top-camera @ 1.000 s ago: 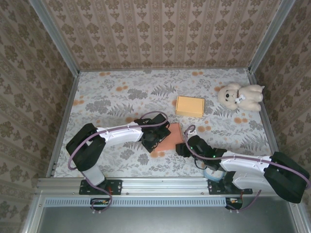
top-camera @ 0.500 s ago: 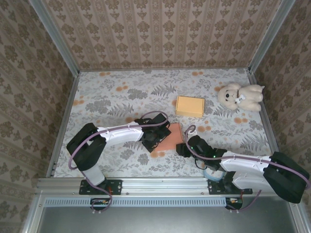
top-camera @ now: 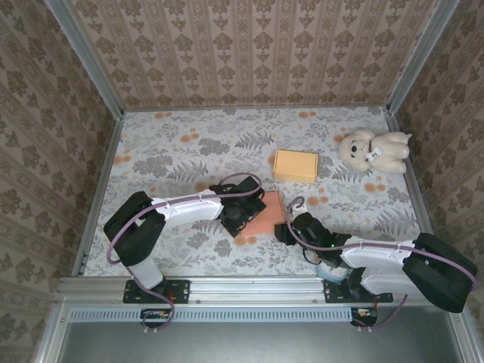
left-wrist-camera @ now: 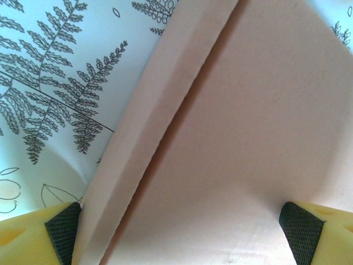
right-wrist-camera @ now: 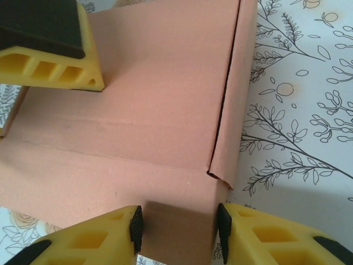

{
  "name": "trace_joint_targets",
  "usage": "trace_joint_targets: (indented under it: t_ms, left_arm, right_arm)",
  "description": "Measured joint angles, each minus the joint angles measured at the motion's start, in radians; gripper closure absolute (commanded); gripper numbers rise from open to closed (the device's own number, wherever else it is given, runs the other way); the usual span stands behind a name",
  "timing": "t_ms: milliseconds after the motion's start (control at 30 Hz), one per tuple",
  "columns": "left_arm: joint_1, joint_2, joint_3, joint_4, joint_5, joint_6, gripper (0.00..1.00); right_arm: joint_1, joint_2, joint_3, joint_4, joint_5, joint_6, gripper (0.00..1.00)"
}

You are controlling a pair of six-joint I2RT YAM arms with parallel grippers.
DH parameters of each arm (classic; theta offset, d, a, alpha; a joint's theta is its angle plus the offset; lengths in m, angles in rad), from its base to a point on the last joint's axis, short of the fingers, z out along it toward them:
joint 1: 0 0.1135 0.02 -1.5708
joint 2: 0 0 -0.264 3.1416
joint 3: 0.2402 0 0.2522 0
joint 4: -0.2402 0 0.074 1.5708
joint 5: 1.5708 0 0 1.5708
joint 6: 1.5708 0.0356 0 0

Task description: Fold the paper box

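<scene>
While beneath the wide left tool (left-wrist-camera: pixel 179 223), paper box (right-wrist-camera: pixel 154 110) with near edge loose between right tool's parted fingers.

Your right gripper (right-wrist-camera: pixel 177 225) sits at 6 o'clock, its yellow fingers (right-wrist-camera: pixel 265 234) set either side of the box's near wall. Both black pads (right-wrist-camera: pixel 135 221) stand apart at that wall, one on each side, so you don't have the box (right-wrist-camera: pixel 149 110) pinched there. The box is pink and runs from the centre out to 9 and 12 o'clock. A narrow side flap runs from 1 o'clock down toward 5, with a dark seam along its inner edge and a slightly crumpled bottom corner. At 11 o'clock the left finger (right-wrist-camera: pixel 55 66) rests on the box's top face. From 2 to 5 o'clock you see the table (right-wrist-camera: pixel 298 138), white with a leaf print.
</scene>
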Motion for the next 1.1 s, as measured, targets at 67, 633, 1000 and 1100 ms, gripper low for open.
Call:
trace_joint_targets:
  t_ms: [67, 633, 1000, 1100]
  left_arm:
    - [0.003, 0.000, 0.000, 0.001, 0.000, 0.000, 0.05]
    - [0.014, 0.021, 0.014, 0.011, -0.002, 0.007, 0.05]
    - [0.031, 0.035, 0.027, 0.024, -0.024, 0.011, 0.05]
    - [0.031, 0.036, 0.026, 0.035, -0.024, 0.023, 0.05]
  right_arm:
    - [0.000, 0.027, -0.006, 0.037, 0.008, -0.008, 0.57]
    - [0.000, 0.322, -0.044, 0.433, 0.105, -0.173, 0.49]
    - [0.018, 0.500, 0.008, 0.604, 0.216, -0.288, 0.36]
    - [0.017, 0.519, 0.030, 0.598, 0.233, -0.309, 0.35]
